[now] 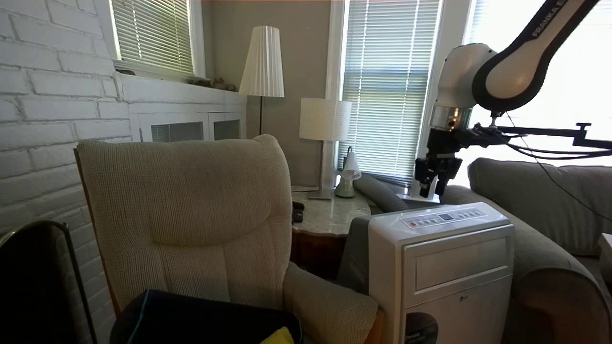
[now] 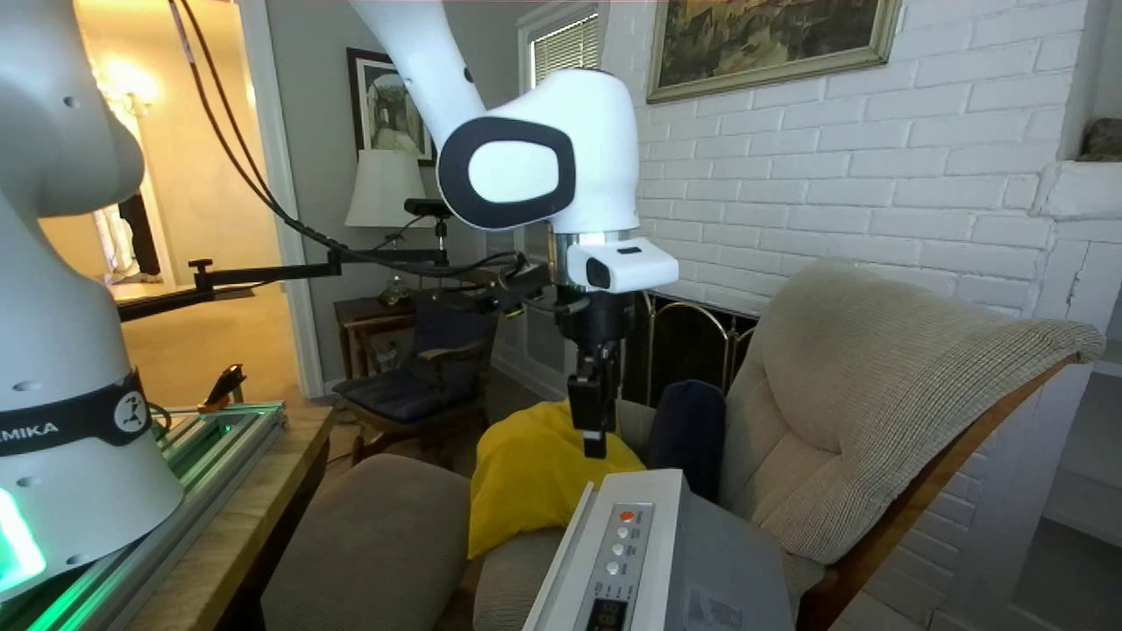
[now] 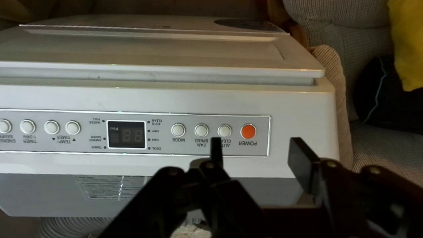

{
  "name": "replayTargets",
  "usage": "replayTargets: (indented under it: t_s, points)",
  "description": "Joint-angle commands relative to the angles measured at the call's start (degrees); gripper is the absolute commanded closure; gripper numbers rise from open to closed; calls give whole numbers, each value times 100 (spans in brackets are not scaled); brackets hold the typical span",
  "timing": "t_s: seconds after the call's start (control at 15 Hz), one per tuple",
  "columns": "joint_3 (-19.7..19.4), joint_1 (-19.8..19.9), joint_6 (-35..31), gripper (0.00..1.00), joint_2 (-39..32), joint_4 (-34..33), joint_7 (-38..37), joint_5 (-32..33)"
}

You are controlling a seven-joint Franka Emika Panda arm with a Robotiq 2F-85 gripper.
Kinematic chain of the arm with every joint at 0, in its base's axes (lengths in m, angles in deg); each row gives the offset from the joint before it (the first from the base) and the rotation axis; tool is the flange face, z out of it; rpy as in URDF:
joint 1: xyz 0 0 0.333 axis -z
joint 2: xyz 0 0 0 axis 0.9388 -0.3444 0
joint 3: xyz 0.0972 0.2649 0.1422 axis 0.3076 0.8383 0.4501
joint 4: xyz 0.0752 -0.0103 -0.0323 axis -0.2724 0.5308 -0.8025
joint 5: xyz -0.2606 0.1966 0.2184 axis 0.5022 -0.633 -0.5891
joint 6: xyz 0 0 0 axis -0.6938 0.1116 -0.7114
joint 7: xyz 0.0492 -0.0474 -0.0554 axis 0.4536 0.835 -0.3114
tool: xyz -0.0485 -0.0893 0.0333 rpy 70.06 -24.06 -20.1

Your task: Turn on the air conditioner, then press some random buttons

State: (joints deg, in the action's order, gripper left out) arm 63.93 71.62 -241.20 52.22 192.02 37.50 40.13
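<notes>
In an exterior view, the beige ribbed-fabric armchair (image 1: 191, 205) sits at left; right of it stands the white boxy plastic air conditioner (image 1: 449, 291), just beside a grey upholstered sofa (image 1: 540, 258). The unit looks hard, stiff and probably heavy, its smooth shell one a fingertip could skid on; it calls for a light, straight-down press on top rather than any hold. Above and to the right, the white-and-black robot arm (image 1: 514, 79) bears the name FRANKA.

In the wrist view the lettering stands upside down. From the left, the small round white buttons (image 3: 178, 130) are marked ENERGY SAVER, TIMER 1-24Hr and TEMP/TIMER with arrows. Around the dark rectangular display (image 3: 127, 134), apparently unlit, run WATER FULL, ENERGY SAVER and TIMER, then AUTO CLEAN, DRY, FAN and COOL. Next come MODE, FAN SPEED and AUTO CLEAN, then POWER, marking the round orange button (image 3: 248, 131). It shows between the fingers of the black pincer (image 3: 256, 153), which are well parted, gripping nothing and not touching the unit; bringing them together may give a surer poke.
</notes>
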Motion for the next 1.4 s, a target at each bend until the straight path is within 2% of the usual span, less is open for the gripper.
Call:
replayTargets:
  t_s: [0.0, 0.2, 0.33, 0.87, 1.33]
  points:
    - [-269, -295, -431, 74, -584, -301, 69, -64]
    - [-483, -561, -750, 95, -904, -373, 95, -10]
    - [-612, -733, -931, 100, -1083, -405, 134, -52]
    - [-1108, -1298, -1361, 100, -1611, -594, 204, -154]
    - [-1096, -1327, -1492, 100, -1845, -717, 389, -329]
